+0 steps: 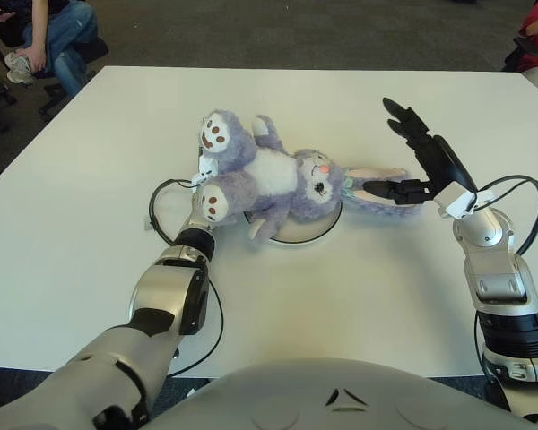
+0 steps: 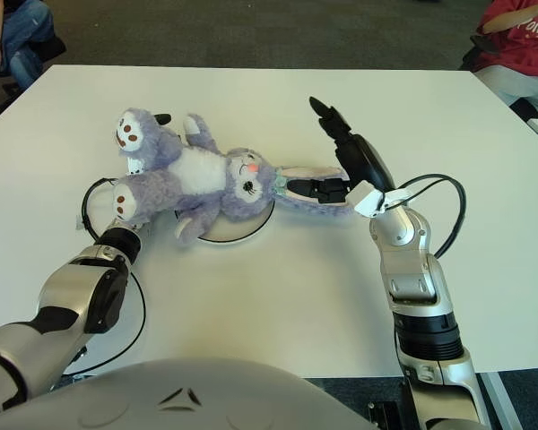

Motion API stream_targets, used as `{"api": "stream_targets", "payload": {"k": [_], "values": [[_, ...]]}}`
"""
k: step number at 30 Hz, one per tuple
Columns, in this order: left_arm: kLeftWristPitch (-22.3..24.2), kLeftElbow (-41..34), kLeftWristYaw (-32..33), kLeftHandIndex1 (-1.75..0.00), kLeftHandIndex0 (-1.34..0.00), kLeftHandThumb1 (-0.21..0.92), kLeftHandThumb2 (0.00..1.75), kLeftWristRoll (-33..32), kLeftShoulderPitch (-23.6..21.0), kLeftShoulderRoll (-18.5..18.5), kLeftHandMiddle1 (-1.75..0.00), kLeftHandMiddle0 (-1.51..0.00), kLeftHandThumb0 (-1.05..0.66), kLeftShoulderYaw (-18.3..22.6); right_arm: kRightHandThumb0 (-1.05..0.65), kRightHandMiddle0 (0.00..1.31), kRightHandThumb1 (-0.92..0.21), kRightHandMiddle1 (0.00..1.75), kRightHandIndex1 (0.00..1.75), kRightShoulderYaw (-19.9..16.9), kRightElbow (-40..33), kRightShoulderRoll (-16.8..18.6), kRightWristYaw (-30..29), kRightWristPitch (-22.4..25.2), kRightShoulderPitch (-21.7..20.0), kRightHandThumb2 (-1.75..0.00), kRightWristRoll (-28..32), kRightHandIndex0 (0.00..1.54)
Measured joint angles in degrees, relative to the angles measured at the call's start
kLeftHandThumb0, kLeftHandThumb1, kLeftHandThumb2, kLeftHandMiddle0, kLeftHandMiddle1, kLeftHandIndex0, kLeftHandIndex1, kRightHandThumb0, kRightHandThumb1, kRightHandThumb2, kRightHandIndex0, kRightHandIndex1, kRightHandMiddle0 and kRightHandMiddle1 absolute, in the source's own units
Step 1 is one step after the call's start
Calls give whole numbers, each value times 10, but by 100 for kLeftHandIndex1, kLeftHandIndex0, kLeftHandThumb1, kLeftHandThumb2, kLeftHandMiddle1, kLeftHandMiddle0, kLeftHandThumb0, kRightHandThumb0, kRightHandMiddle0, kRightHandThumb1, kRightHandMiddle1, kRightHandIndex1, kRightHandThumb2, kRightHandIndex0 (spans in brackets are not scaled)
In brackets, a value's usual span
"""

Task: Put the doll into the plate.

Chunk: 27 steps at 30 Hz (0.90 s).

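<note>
Fingers of right hand (image 1: 412,170) spread at doll's three o'clock, thumb on an ear; left hand (image 1: 203,179) grips the legs at nine o'clock of the purple plush rabbit doll (image 1: 278,179), overhanging the white round plate (image 1: 318,228); uneven release risks rolling off.

1 doll (image 1: 278,179), 1 plate (image 1: 316,230), 2 hands.

Silver-grey jointed arms, black cables, black-fingered right robot hand (image 1: 411,157).

Reaching forward with the left arm, left hand (image 1: 200,176) buried under the doll (image 1: 269,179) between its legs, fingers mostly hidden. Extending the right arm from the right side, wrist bent inward, right hand (image 1: 412,152) spreading wide: two fingers (image 1: 399,115) pointing up and away, the third lying low along the doll's ear.
</note>
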Motion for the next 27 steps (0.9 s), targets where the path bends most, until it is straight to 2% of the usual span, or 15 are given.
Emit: {"api": "stream_targets", "payload": {"k": [9, 13, 15, 21, 27], "values": [[0, 0, -6, -130, 0, 55, 97, -4, 0, -1, -167, -47, 39, 3, -90, 0, -91, 84, 16, -9, 1, 31, -35, 37, -1, -23, -4, 45], [0, 0, -5, -129, 0, 55, 96, -4, 0, 0, -167, -47, 39, 4, -88, 0, -92, 95, 40, -10, 5, 37, -55, 53, -3, -24, -19, 31], [1, 0, -5, -128, 0, 55, 96, -4, 0, 0, -167, -47, 39, 4, -86, 0, -92, 99, 44, -10, 8, 42, -71, 64, -6, -26, -33, 27], [1, 0, -1, -127, 0, 55, 96, -4, 0, 0, -167, -47, 39, 4, -85, 0, -92, 106, 46, -9, 23, 53, -107, 91, -14, -36, -70, 24], [1, 0, 1, -127, 0, 55, 95, -4, -1, -1, -166, -48, 39, 4, -79, 0, -92, 101, 51, -5, 39, 60, -128, 106, -21, -43, -90, 28]]}}
